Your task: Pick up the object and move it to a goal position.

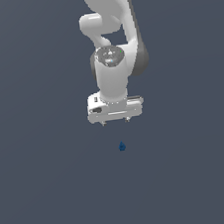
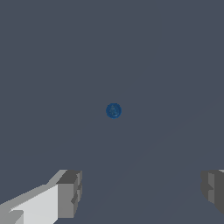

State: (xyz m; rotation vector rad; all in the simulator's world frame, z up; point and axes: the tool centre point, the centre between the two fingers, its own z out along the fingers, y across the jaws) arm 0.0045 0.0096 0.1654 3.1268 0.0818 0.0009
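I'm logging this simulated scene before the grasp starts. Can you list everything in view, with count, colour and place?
object: one, dark blue, tiny lump on the flat grey surface, below the gripper and apart from it; round from the wrist view.
surface: one, plain grey-blue, fills the background of both views.
gripper: one, white with short dark fingertips, pointing down above the object, open and holding nothing; grey fingers spread wide in the wrist view.
arm: one, white with dark joints, descending from the exterior view's top.
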